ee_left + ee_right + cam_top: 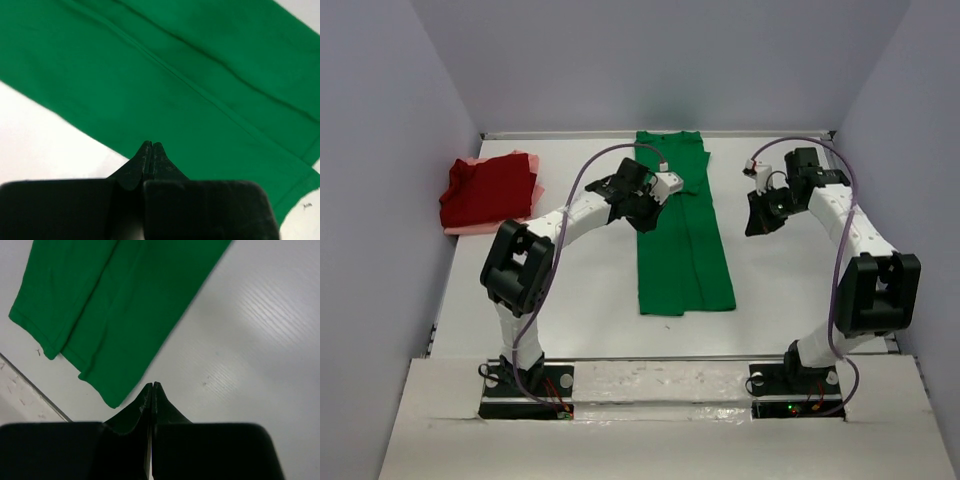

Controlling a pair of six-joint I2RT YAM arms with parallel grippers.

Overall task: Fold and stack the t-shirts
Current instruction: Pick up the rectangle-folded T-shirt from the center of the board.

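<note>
The bright green t-shirt [682,230] lies flat in the middle of the table, folded into a long narrow strip running from the back edge toward me. It also shows in the left wrist view [165,75] and the right wrist view [120,305]. The dark red t-shirt [487,190] sits folded at the far left on top of the pale pink t-shirt [470,229], whose edges peek out. My left gripper [647,216] is shut and empty over the green strip's left edge [151,145]. My right gripper [760,222] is shut and empty above bare table right of the strip [152,386].
Grey walls enclose the white table [570,290] on the left, back and right. A raised white ledge [650,380] runs along the near edge by the arm bases.
</note>
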